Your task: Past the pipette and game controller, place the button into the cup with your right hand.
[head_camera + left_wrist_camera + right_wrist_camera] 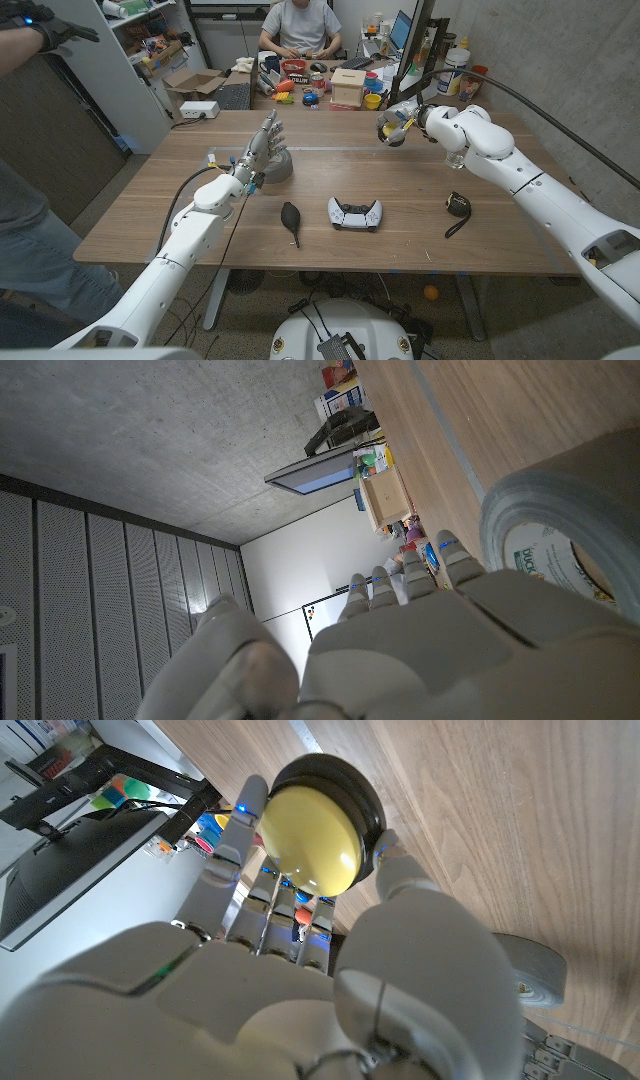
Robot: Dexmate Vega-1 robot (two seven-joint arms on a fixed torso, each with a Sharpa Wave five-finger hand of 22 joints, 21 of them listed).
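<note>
My right hand (402,124) hovers above the far right part of the table, pinching a yellow button (396,128) with a dark rim. The right wrist view shows the button (310,835) held between the fingertips of that hand (300,990). What looks like a clear cup (455,159) stands on the table, partly hidden by my right forearm. A black pipette (291,218) and a white game controller (355,213) lie near the table's middle front. My left hand (263,150) stands upright with its fingers apart, holding nothing.
A grey roll of duct tape (279,166) (560,530) sits right beside my left hand (430,630). A black tape measure with a strap (457,206) lies at the right. A person (300,25) sits behind a cluttered desk, and another person's sleeve (20,215) is at the left edge.
</note>
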